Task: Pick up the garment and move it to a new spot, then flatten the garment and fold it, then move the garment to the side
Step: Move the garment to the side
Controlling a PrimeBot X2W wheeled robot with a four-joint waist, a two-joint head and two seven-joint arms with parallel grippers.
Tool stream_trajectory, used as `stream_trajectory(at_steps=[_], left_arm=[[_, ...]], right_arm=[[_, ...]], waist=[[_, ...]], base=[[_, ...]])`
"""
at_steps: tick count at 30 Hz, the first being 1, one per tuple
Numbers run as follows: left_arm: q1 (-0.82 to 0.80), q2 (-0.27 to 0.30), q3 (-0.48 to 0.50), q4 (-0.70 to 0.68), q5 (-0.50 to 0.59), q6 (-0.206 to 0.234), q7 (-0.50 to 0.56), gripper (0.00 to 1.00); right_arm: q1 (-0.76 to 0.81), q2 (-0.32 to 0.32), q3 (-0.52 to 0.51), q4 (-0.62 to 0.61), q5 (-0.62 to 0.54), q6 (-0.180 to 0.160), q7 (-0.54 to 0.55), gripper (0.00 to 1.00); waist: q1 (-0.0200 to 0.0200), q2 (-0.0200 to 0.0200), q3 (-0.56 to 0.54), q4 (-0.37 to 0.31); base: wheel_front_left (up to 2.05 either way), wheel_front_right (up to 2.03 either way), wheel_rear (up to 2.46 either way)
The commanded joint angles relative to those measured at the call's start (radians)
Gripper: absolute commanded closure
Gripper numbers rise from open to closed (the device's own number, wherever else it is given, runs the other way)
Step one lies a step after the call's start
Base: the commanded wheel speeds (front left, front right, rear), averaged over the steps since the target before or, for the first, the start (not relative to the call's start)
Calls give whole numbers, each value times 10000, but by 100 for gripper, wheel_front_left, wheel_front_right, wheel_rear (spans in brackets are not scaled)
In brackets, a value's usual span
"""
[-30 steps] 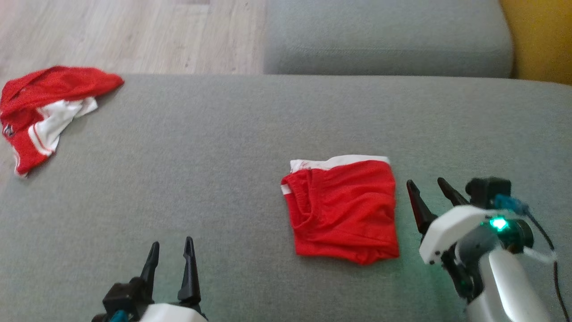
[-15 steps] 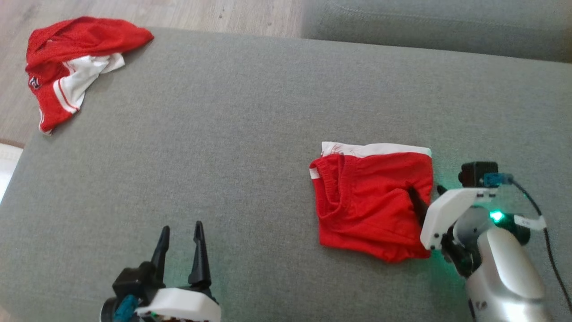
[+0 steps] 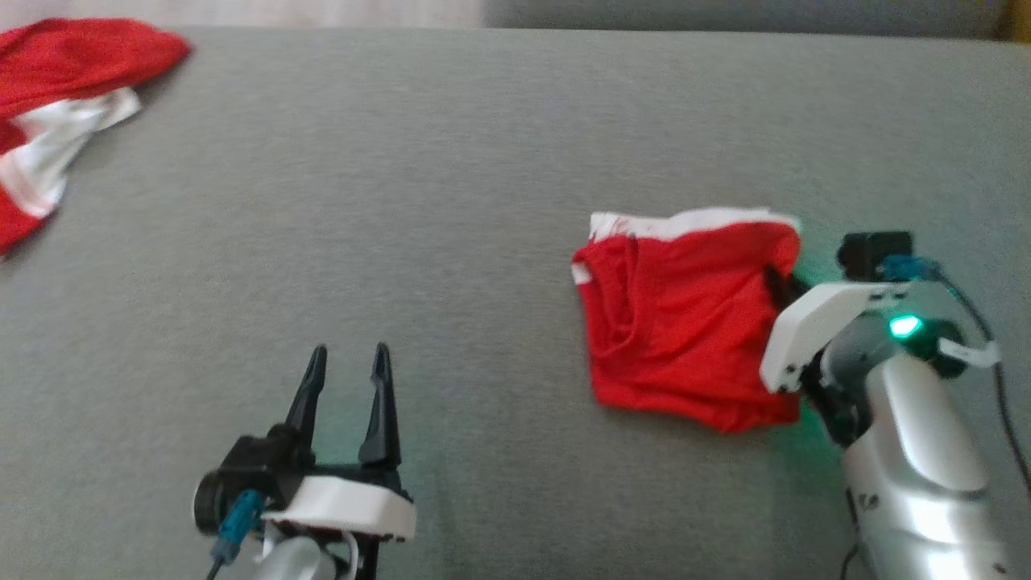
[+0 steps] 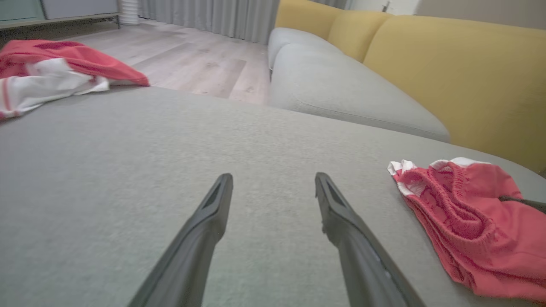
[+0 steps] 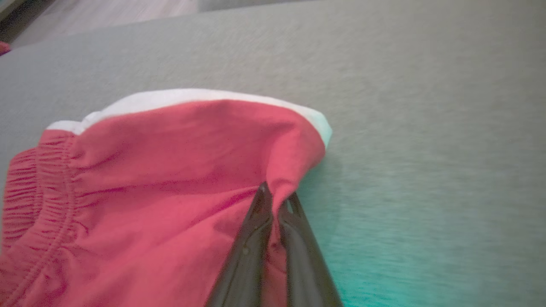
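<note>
Since a second ago, your right pincer (image 3: 777, 278) has gone from standing open just beside the folded red shorts with a white band (image 3: 685, 322) to closing on their right edge. The head camera has shifted as well, so the whole scene sits differently in the frame.

In the right wrist view the two dark fingers (image 5: 251, 238) are pressed almost together at lower centre. A pinch of red cloth is held between them, and the fabric rises to a ridge at the tips.

The shorts lie right of centre in the head view on the grey fabric sofa seat (image 3: 403, 201), white band along the upper edge and elastic waist to the left.

Your left pincer (image 3: 348, 354) sits at lower left with its fingers spread wide and nothing between them, well apart from the shorts. A crumpled red and white garment (image 3: 48, 105) lies at the upper left corner of the seat.

In the left wrist view, a yellow backrest (image 4: 448, 72) fills the upper right and a pale wooden floor (image 4: 192, 55) the upper centre.
</note>
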Motion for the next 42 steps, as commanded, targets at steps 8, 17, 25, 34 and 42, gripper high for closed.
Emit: stream_trajectory(at_steps=[8, 17, 25, 34, 42], left_arm=[[-1133, 518, 200, -1010, 583, 54, 324, 0], [-2125, 1283, 80, -1751, 1155, 101, 1385, 0], [-2172, 1470, -20, -2153, 1276, 244, 1763, 0], [-2148, 1481, 142, -2466, 1247, 451, 1588, 0], [-2054, 1428, 188, -2633, 1229, 598, 1400, 0]], right_arm=[[-776, -35, -629, -1357, -443, -7, -345, 100], [-1435, -35, -315, -1235, 255, -7, -1050, 100], [-2616, -40, -305, -530, -611, -7, -1245, 100], [-4277, -1567, -1378, 270, -1902, -7, -680, 100], [-4704, -2889, -2399, 609, -2578, -7, -570, 56]], waist=[[-1, 0, 1367, -2970], [-1, 0, 2395, -5111], [-1, 0, 2595, -5060], [-1, 0, 3010, -3504], [-1, 0, 3342, -2532]], base=[[0, 0, 0], [0, 0, 0], [0, 0, 0], [0, 0, 0], [0, 0, 0]])
